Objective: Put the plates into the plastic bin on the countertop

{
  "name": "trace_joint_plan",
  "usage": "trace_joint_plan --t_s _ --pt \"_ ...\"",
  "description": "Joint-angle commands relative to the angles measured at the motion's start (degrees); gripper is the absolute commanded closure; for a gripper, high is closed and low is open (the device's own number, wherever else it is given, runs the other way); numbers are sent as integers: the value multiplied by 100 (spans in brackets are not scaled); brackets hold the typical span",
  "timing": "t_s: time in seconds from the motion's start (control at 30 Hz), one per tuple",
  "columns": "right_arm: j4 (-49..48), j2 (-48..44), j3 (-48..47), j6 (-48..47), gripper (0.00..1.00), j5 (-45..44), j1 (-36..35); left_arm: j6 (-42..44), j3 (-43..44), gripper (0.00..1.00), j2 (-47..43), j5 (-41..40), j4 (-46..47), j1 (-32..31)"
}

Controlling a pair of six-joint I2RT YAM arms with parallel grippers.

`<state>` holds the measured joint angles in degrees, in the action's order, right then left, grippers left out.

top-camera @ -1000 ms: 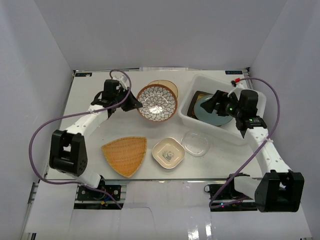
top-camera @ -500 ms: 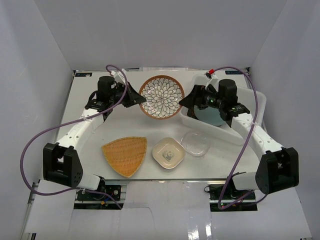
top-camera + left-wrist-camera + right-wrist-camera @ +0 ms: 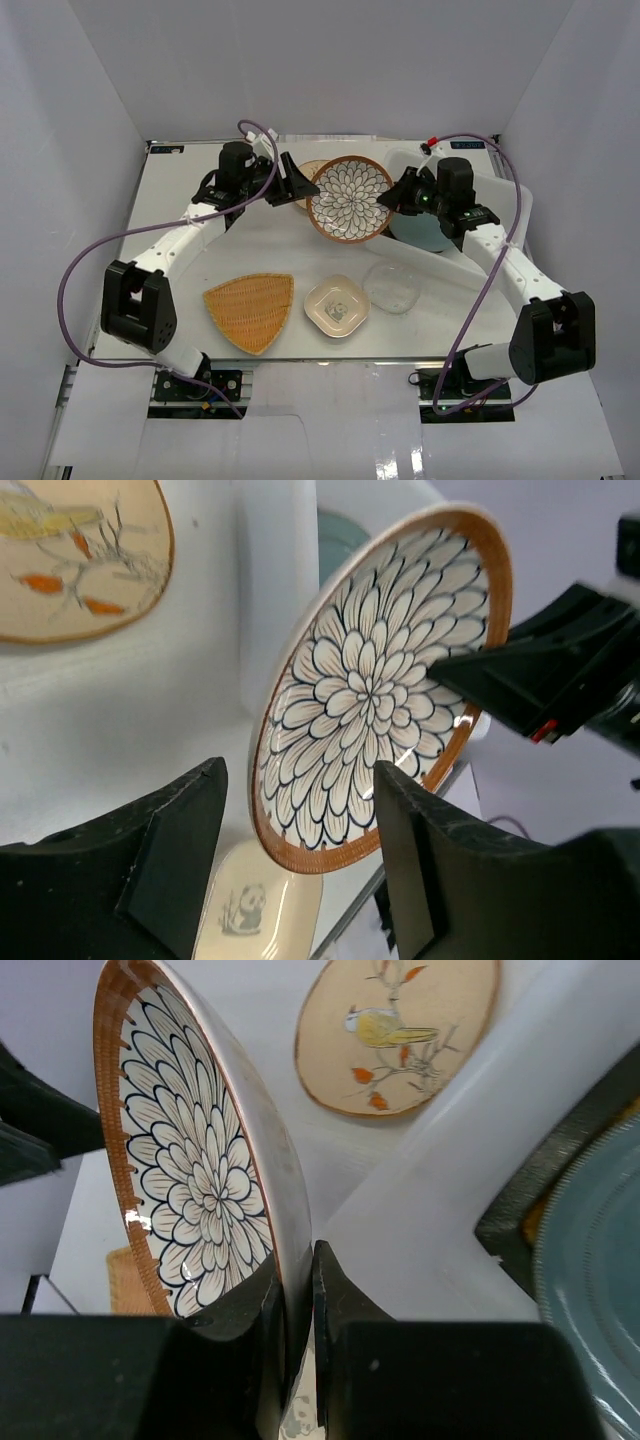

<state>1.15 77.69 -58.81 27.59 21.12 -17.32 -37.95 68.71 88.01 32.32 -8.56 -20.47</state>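
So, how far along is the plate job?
Done: teal round plate and black-rimmed yellow square plate lie in the translucent plastic bin. In hand: right hand pinches the brown-rimmed petal-patterned plate; left hand is open. To go: cream bird plate, orange woven triangular plate, small white square plate, clear glass dish.

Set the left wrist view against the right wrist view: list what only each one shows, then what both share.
Only the left wrist view: the panda on its dish in full.
Only the right wrist view: a sliver of the woven plate and the black-rimmed plate in the bin.
Both: the panda dish, the open left end effector, the petal-patterned plate, pinched at its rim by the right end effector, the bird plate, and the bin's wall.
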Motion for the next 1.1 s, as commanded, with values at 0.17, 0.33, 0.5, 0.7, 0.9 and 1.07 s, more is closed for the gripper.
trace_joint_plan --t_s 0.17,0.33,0.5,0.7,0.9,1.07 --pt "-431 -588 202 290 92 -127 1615 315 1302 20 1252 -1113 -278 288" --pt "-484 -606 755 264 92 -21 2495 289 1558 19 2201 -1307 -261 578" --pt "-501 -422 985 115 92 -205 2734 438 1900 16 2870 -1281 -208 667" --pt "-502 -167 1099 36 86 -284 2831 464 2392 17 3591 -1043 -181 676" --pt "-248 -561 1231 -87 2 -662 2831 315 2639 33 4066 -1008 -41 667" --pt "-71 -1203 1336 -202 2 -891 2831 166 2788 53 4277 -1104 82 649"
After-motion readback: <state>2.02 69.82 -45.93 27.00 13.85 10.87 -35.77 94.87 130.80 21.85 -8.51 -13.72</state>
